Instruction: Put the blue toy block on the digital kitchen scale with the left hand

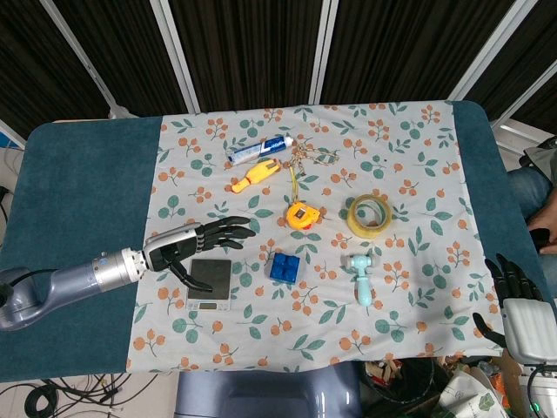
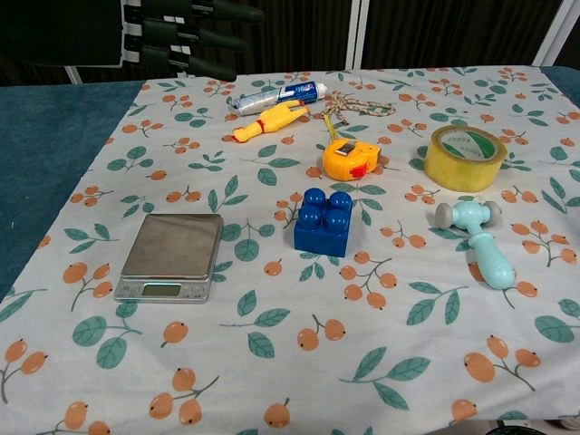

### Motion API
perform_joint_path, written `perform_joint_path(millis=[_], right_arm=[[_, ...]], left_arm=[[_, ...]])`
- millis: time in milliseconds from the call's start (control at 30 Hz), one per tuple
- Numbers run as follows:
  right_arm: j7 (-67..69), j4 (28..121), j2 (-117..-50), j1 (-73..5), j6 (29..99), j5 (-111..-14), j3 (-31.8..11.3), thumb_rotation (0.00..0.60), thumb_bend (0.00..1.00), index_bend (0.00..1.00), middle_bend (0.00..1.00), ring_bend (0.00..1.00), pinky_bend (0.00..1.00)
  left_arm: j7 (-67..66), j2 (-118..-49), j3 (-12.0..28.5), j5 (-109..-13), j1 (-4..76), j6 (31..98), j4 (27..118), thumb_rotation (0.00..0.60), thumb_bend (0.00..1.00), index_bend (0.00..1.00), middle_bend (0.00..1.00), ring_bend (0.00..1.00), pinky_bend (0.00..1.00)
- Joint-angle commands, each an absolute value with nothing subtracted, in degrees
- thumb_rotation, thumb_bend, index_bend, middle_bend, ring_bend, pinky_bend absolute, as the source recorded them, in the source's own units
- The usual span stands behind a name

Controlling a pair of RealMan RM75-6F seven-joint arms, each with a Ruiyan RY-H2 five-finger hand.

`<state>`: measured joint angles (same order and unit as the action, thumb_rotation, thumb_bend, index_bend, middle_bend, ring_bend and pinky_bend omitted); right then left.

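The floral tablecloth (image 1: 418,287) lies flat, with open cloth between the items. The left hand (image 1: 196,244) hovers empty, fingers spread, over the far-left edge of the smooth metal digital kitchen scale (image 2: 172,256). The studded blue toy block (image 2: 324,221) stands just right of the scale, untouched; the right hand (image 1: 513,292) rests open at the table's right edge.

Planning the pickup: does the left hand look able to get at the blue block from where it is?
Probably yes. The left hand is open above the scale, and the blue block sits just beyond on bare cloth, with nothing between them. The tape measure lies behind it.
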<state>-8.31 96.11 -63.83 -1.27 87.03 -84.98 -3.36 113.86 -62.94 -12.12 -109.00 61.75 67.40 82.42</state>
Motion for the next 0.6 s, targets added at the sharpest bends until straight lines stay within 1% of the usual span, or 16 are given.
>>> perform_joint_path(millis=[33, 333, 600], right_arm=[[-8.29, 96.07, -63.82, -1.32, 86.94, -85.08, -3.31, 0.600, 0.20, 0.00, 0.00, 0.05, 0.18], [-8.38, 96.07, -63.93, -1.45, 86.86, -85.44, -3.24, 0.600, 0.20, 0.00, 0.00, 0.05, 0.18], [-8.04, 95.97, -63.79, -1.39, 86.80, -85.00, -3.39, 0.600, 0.20, 0.00, 0.00, 0.05, 0.18]], left_arm=[[113.55, -62.81, -12.33, -108.87, 62.05, 67.12, 82.70, 0.600, 0.01, 0.03, 0.07, 0.03, 0.10], [110.78, -63.19, -13.12, -109.73, 63.28, 65.52, 83.76, 0.600, 0.01, 0.03, 0.07, 0.03, 0.10], [109.37, -63.25, -12.75, -107.42, 63.09, 64.98, 84.21, 0.600, 0.01, 0.03, 0.07, 0.03, 0.10]])
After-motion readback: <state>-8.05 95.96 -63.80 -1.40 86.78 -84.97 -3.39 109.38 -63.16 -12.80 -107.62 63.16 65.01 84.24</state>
